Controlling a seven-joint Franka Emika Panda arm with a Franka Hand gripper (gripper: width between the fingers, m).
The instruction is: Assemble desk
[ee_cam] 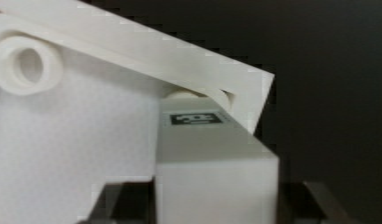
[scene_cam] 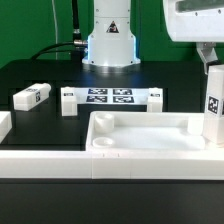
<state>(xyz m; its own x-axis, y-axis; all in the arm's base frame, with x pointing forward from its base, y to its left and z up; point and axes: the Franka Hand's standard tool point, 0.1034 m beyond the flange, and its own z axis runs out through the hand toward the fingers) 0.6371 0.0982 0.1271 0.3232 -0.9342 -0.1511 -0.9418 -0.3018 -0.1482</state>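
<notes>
My fingers (ee_cam: 120, 206) grip a leg (scene_cam: 213, 104) on both sides. It stands upright at the desk top's (scene_cam: 140, 141) corner, three o'clock in the exterior view.

I see the desk top (scene_cam: 150, 143) in front of the marker board (scene_cam: 110, 97), an upright leg (scene_cam: 213, 105) at its corner on the exterior view's right, and a loose leg (scene_cam: 32, 96) lying well off to the left.

Black tabletop (scene_cam: 30, 72) beneath a green wall (scene_cam: 30, 20)
</notes>
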